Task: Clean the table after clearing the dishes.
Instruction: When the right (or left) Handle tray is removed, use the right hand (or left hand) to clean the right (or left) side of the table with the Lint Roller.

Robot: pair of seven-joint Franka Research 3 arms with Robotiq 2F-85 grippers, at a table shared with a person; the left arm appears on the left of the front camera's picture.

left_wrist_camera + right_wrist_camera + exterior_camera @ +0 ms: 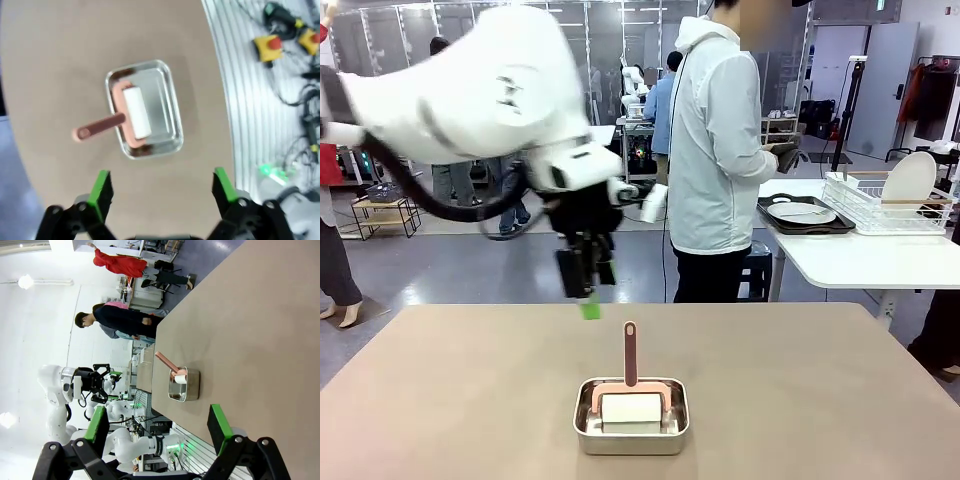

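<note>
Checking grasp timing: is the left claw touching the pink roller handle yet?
Apart. The left wrist view shows the open left claw well short of the roller handle, bare table between.

Left gripper [590, 300] hangs fingers-down at frame centre, above the far part of the brown table [440, 400]. A steel pan [630, 444] at lower centre holds a pink-handled roller [630, 355]. Upper right: a person [715, 160] in a white jacket stands by a white table [860, 262] bearing a dark tray [790, 228] with a plate [800, 212].
</note>
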